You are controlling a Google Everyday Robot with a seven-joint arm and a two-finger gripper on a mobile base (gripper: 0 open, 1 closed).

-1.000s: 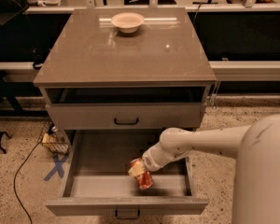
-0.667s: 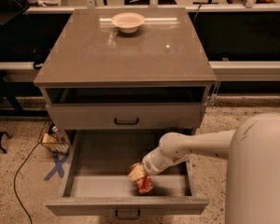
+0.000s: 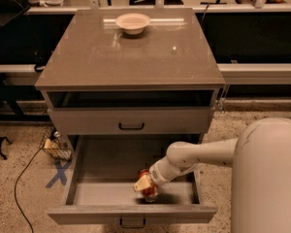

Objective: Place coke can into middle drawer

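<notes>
The grey cabinet's lowest drawer is pulled wide open, with a dark handle at its front edge. My gripper (image 3: 144, 184) reaches down into it from the right, near the front right of the drawer floor. It is open at the coke can (image 3: 148, 190), a small red can that sits low against the drawer bottom. My fingers hide much of the can.
A white bowl (image 3: 132, 22) stands at the back of the cabinet top (image 3: 131, 57). The shallower drawer (image 3: 131, 121) above is closed. A blue tape cross (image 3: 58, 173), a cable and a small wire basket (image 3: 56, 147) lie on the floor at the left.
My gripper has moved down and slightly left with the can, lowering it from above the drawer floor to rest near the bottom.
</notes>
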